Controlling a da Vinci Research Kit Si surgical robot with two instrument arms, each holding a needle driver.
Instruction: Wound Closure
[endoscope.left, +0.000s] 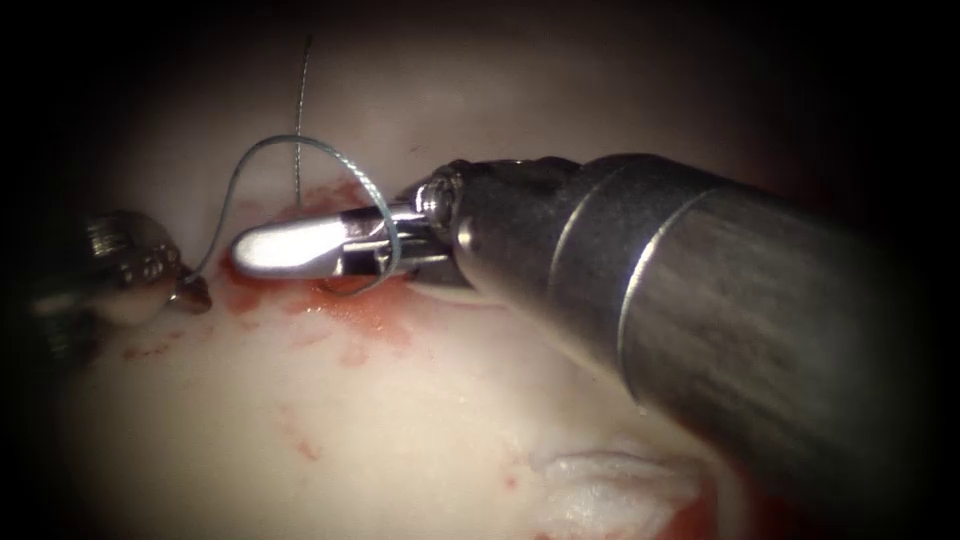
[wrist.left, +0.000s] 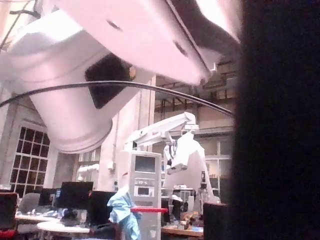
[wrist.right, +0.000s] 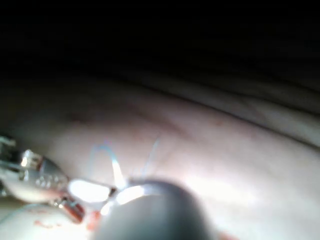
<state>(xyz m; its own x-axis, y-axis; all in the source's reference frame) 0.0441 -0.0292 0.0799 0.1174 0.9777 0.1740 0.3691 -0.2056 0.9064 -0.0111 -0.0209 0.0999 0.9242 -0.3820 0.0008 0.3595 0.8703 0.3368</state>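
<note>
Tissue first, for context: pale, glistening slab of pork-belly tissue (endoscope.left: 400, 430), sitting directly under the working tips in the endoscope view.

Now from the claw outward. Right arm's polished silver needle-driver tool (endoscope.left: 245, 250): looked pressed together at the jaws, lying flat and low over the wound area. Had the thin grey-blue suture thread (endoscope.left: 290, 140) wound once around the jaws near the hinge rather than pinched between them, as far as could be made out. Probably lay that flat so the wrap sat snug on the metal instead of sliding off the tip, but just a guess.

Followed the thread from that wrap: arched up and over, then dropped down to the left. Ended at the left arm's small knurled steel tool (endoscope.left: 192, 293), which seemed clamped on the thread right at its tip, likely to keep the strand taut enough for the loop to hold its shape. Also spotted a second straight strand running up and away from the loop.

Underneath the right jaws: smeared red fluid (endoscope.left: 370, 320) on the tissue, spreading toward the left tool. Couldn't trace the cut's line through it.

Further out: thick grey metal shaft (endoscope.left: 700, 290) coming in from the right, and a whitish fatty flap (endoscope.left: 610, 490) well apart from the action.
</note>
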